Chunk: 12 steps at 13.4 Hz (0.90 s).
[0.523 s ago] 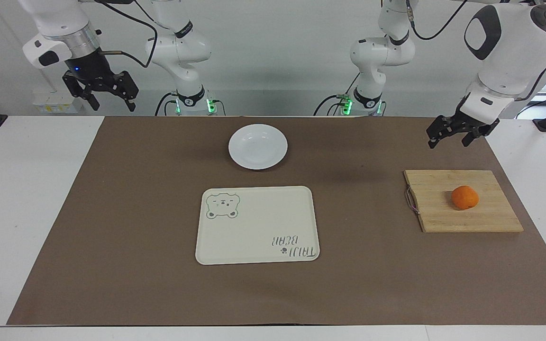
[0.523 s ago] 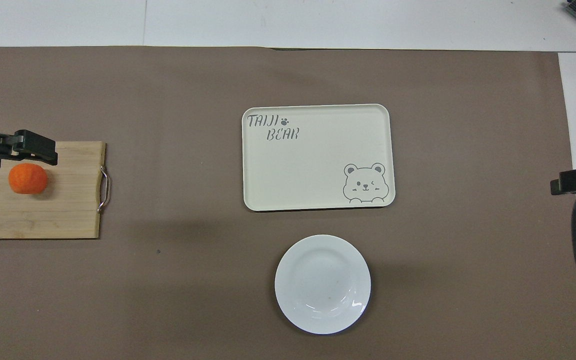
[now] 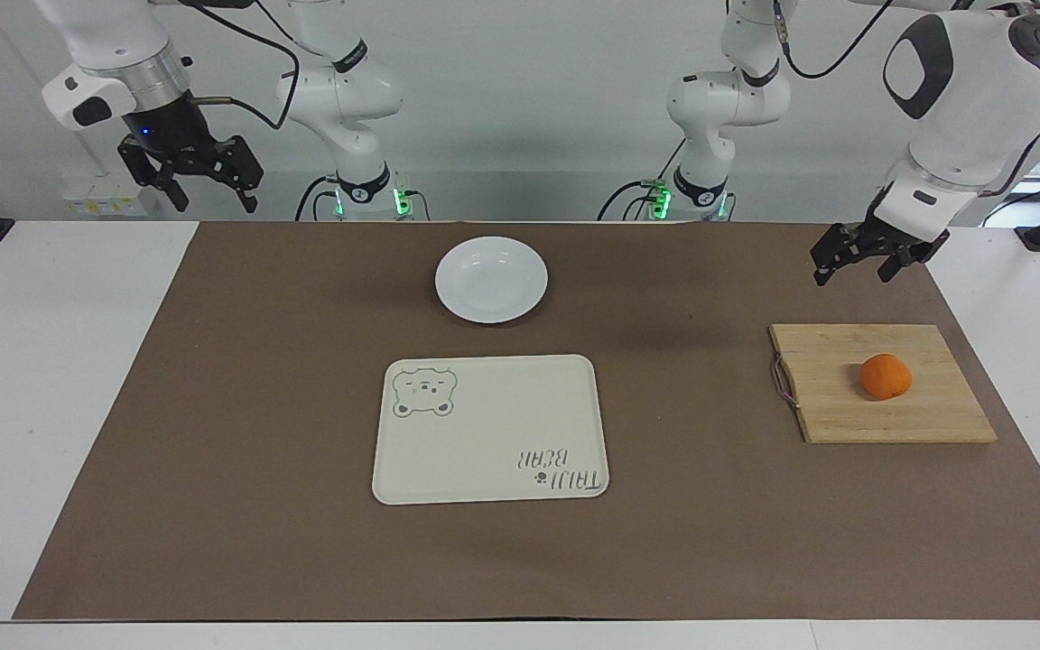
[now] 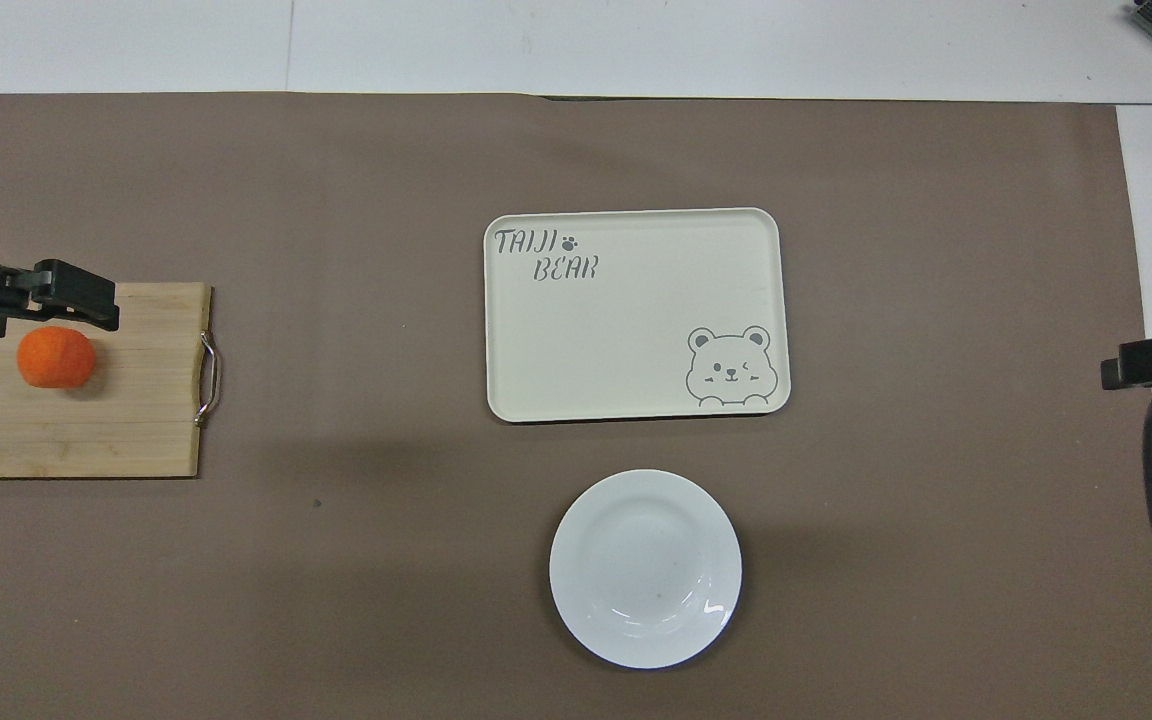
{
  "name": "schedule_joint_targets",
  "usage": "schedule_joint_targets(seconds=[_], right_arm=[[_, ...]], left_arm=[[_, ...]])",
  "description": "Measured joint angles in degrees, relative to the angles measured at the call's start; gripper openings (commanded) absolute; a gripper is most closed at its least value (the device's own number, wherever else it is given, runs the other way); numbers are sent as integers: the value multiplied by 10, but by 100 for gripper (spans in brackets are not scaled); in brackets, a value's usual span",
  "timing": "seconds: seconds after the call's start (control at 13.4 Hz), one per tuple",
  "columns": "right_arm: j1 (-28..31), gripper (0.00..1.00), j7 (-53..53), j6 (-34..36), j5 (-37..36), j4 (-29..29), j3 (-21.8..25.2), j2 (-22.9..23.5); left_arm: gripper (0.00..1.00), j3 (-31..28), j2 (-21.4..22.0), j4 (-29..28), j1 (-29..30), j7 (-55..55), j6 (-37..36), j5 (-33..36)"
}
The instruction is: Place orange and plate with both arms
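Two arms raised, nothing held. Brown mat (image 3: pixel 213 451) covers table. Cream bear tray (image 3: pixel 490 429) mid-mat. Wooden board (image 3: pixel 881 406) toward left arm's end. White plate (image 3: pixel 491 279) on mat, nearer robots than tray. Left gripper (image 3: pixel 863 257), fingers apart, over mat beside board. Right gripper (image 3: pixel 204 181), fingers apart, waits high at its end. Orange (image 3: pixel 886 376) on board.

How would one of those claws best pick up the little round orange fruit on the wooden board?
Probably straight down from above, fingers closing across the widest middle of the small round orange fruit. It sits free on the flat bamboo cutting board, nothing crowding it, and a ball slips unless squeezed at its widest. The left gripper hangs open nearby; the right gripper waits.
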State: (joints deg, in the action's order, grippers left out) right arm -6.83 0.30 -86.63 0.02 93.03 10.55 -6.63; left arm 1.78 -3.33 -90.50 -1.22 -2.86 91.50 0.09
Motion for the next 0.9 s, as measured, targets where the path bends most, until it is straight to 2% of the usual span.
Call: schedule_joint_targets(seconds=[0.52, 0.9], right_arm=[[2, 100, 5, 5, 0, 1, 0, 2], [0, 100, 6, 5, 0, 1, -1, 3]], left_arm=[[100, -1, -3, -2, 1, 9, 9, 0], [100, -6, -16, -18, 23, 59, 47, 0]])
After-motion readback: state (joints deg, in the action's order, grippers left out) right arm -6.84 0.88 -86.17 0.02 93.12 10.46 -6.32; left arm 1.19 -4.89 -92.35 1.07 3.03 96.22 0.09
